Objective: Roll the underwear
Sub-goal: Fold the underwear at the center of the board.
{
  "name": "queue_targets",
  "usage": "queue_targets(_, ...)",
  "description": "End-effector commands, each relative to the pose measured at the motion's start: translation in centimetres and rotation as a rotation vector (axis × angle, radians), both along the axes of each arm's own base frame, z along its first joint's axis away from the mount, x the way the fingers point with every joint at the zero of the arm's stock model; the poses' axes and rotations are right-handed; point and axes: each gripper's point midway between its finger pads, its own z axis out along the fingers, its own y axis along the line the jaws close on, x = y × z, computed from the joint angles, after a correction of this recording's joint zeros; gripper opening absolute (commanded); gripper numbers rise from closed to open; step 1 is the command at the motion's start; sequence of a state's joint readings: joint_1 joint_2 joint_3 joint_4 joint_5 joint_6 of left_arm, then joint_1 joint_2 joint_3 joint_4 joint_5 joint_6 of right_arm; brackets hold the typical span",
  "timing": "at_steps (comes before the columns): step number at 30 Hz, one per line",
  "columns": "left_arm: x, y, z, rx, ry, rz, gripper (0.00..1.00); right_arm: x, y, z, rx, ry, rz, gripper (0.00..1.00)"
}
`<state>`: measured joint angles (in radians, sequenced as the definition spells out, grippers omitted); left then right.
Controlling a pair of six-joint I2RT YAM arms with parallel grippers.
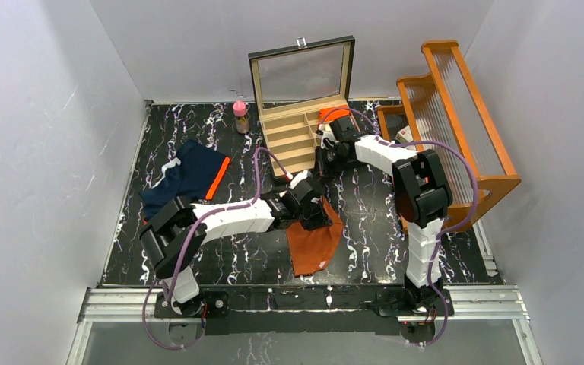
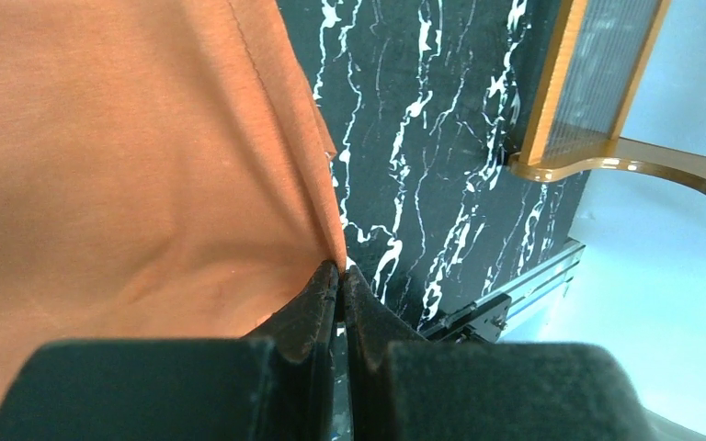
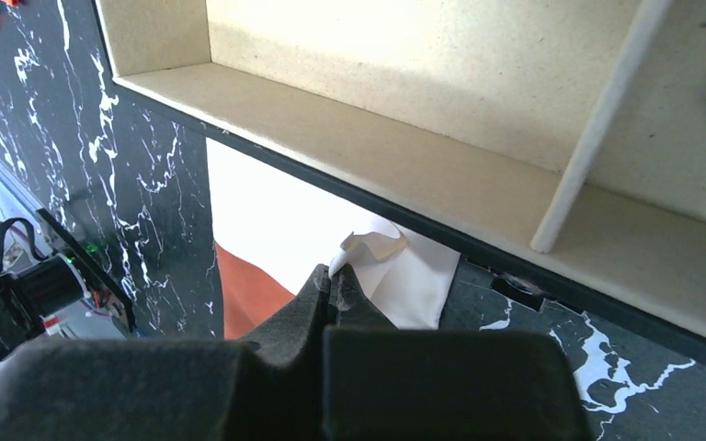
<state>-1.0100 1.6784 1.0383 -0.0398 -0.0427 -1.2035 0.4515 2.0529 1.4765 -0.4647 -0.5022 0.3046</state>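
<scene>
The rust-orange underwear (image 1: 315, 242) lies spread on the black marbled table, its white waistband (image 3: 331, 230) close to the front of the wooden box. My left gripper (image 2: 340, 271) is shut on a folded side edge of the rust cloth (image 2: 129, 165); from above the left gripper (image 1: 315, 213) sits over the garment's upper part. My right gripper (image 3: 334, 276) is shut on a puckered corner of the waistband, and from above the right gripper (image 1: 323, 169) is just in front of the box. The navy underwear (image 1: 186, 175) with orange trim lies flat at the left.
A wooden compartment box (image 1: 298, 137) with its glass lid up stands at the back centre, something orange (image 1: 333, 114) in its far right cell. A pink-capped bottle (image 1: 240, 115) stands left of it. An orange wooden rack (image 1: 456, 114) fills the right side.
</scene>
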Motion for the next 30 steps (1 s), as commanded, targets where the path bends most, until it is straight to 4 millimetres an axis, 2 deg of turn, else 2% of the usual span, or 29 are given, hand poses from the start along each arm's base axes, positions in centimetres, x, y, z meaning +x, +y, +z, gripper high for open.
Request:
queue_targets(1, -0.1, 0.1, 0.3, 0.02, -0.007, -0.009, 0.0, 1.3, 0.3, 2.1, 0.056, -0.095, 0.013, 0.01)
queue_targets(5, 0.1, 1.6, 1.3, 0.037, -0.054, 0.034, 0.0, 0.5, 1.8, 4.6, 0.158, -0.073, 0.05, 0.01)
queue_targets(8, 0.1, 4.5, 2.4, 0.059, -0.101, 0.11, 0.0, -0.3, 3.3, 6.4, 0.224, -0.063, 0.075, 0.01)
queue_targets(12, -0.5, 8.3, 2.8, 0.11, -0.126, 0.182, 0.0, -1.2, 6.5, 8.0, 0.244, -0.077, 0.116, 0.01)
queue_targets(14, -0.8, 9.7, 3.5, 0.104, -0.14, 0.211, 0.0, -1.5, 8.1, 8.4, 0.25, -0.073, 0.128, 0.01)
queue_targets(25, -3.8, 22.4, 5.8, 0.208, -0.214, 0.437, 0.0, -4.9, 18.6, 8.2, 0.24, -0.062, 0.231, 0.01)
queue_targets(28, -4.4, 24.2, 6.4, 0.183, -0.231, 0.475, 0.0, -5.7, 20.6, 8.0, 0.241, -0.056, 0.254, 0.01)
queue_targets(30, -4.5, 24.6, 6.9, 0.169, -0.242, 0.478, 0.0, -5.5, 21.1, 7.9, 0.234, -0.062, 0.251, 0.01)
